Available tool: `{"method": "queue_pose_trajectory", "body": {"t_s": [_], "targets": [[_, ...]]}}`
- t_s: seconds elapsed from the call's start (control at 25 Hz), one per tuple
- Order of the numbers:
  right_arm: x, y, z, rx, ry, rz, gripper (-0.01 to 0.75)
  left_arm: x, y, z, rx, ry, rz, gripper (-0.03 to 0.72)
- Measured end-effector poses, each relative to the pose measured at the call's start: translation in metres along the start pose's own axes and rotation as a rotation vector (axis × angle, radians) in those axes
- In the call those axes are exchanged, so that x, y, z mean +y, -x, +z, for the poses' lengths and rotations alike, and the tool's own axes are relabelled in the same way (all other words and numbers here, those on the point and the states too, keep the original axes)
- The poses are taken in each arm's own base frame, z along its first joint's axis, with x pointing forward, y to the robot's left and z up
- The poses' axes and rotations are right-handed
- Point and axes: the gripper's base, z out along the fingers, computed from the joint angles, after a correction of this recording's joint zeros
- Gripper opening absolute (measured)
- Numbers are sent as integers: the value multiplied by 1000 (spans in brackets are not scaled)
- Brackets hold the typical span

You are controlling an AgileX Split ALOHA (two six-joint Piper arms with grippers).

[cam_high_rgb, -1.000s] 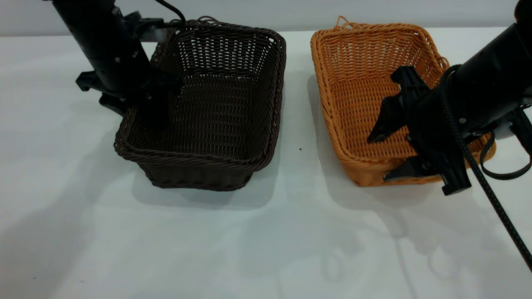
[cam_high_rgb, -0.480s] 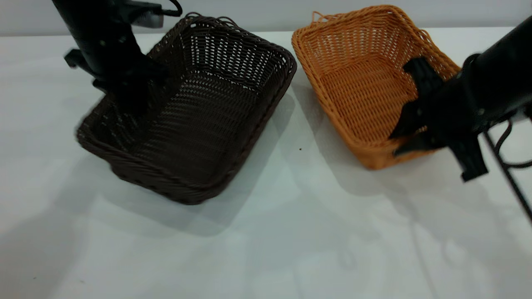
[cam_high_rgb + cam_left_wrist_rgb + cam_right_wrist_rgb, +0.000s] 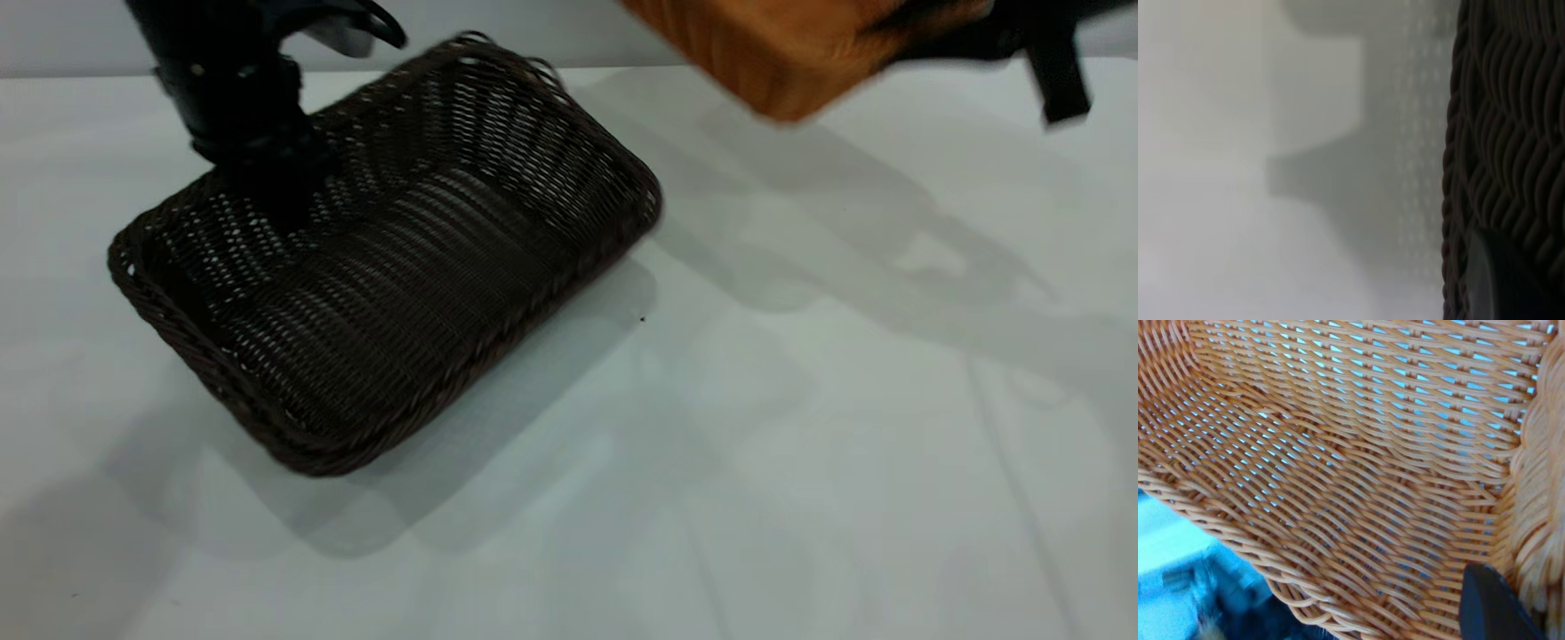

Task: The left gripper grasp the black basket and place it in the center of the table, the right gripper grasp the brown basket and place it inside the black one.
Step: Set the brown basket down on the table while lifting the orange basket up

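The black basket [image 3: 400, 267] hangs at an angle just above the white table [image 3: 800, 400], left of centre. My left gripper [image 3: 267, 191] is shut on its far left wall, one finger inside. In the left wrist view a dark finger [image 3: 1491, 280] lies against the basket's braided rim [image 3: 1458, 133]. The brown basket [image 3: 782, 53] hangs in the air at the top right, partly out of view and blurred. My right gripper [image 3: 907, 40] is shut on its wall. In the right wrist view one finger [image 3: 1491, 607] lies inside the brown basket's weave [image 3: 1338, 453].
A small dark speck [image 3: 642, 317] lies on the table right of the black basket. The table's far edge meets a pale wall [image 3: 533, 27]. Shadows of the arms and the lifted basket fall across the right half.
My right gripper has lifted the brown basket off the table, up toward the top of the view. My left gripper has lifted and turned the black basket, swinging its near end leftward.
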Motion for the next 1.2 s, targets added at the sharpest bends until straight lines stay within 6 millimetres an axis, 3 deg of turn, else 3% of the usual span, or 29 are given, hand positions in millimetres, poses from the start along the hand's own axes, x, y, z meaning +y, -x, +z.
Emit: {"method": "queue_pose_trajectory", "body": {"t_s": [0.24,0.48,0.64,1.04,1.2], "targets": [[37,17,-23,146,24,-188,76,-34,32,-2,-144,80,454,84],[42,15,-26,192,22,-219,76,-59,53,0,-242,166,787,84],[41,16,-27,191,18,-218,76,-67,56,10,-253,174,831,85],[40,21,-31,157,41,-195,76,-70,56,11,-245,151,806,94],[42,24,-34,138,73,-182,76,-72,55,14,-254,110,699,165]]}}
